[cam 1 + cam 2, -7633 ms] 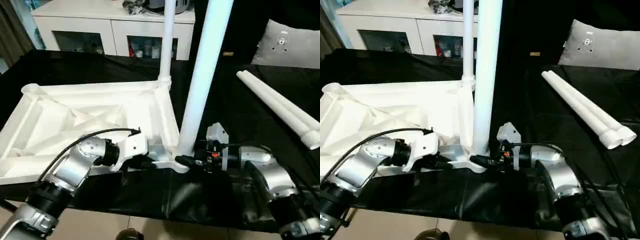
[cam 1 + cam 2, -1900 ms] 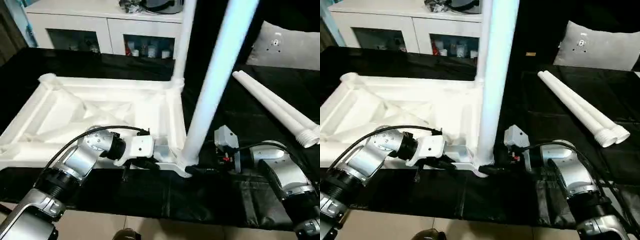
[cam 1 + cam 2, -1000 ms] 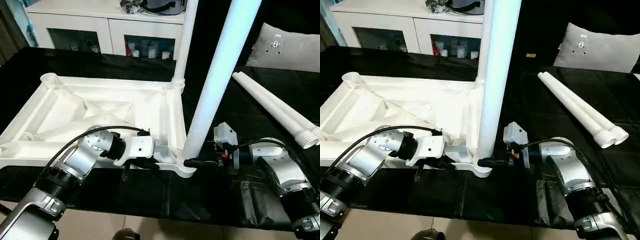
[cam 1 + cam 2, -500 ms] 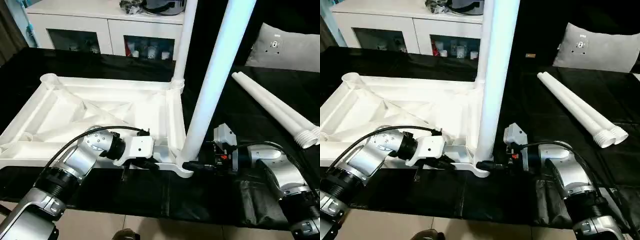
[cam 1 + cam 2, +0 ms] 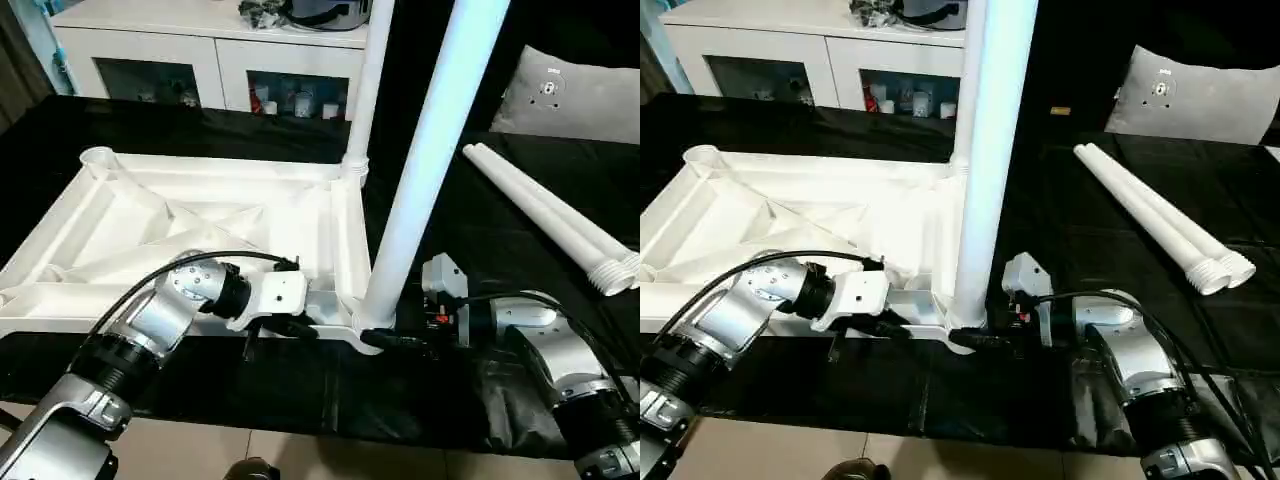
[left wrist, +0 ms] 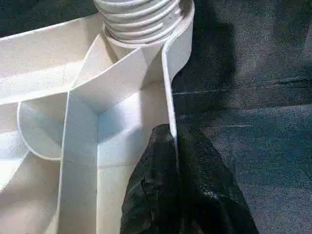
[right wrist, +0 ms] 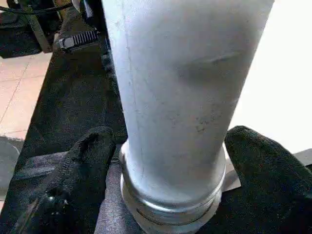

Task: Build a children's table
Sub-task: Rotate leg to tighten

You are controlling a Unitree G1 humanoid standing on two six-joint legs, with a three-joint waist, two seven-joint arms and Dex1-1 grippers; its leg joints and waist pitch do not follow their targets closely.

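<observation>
Table top, upturned, lies at centre-left on the black cloth, two legs standing in its right-hand sockets. Left gripper is clenched on its near rim; right gripper, fingers spread, brackets the nearer leg without pinching.

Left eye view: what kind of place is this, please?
Probably a room in a home. A white cabinet with glass doors stands at the back, a grey cushion lies at the right, and the floor is tiled.
</observation>
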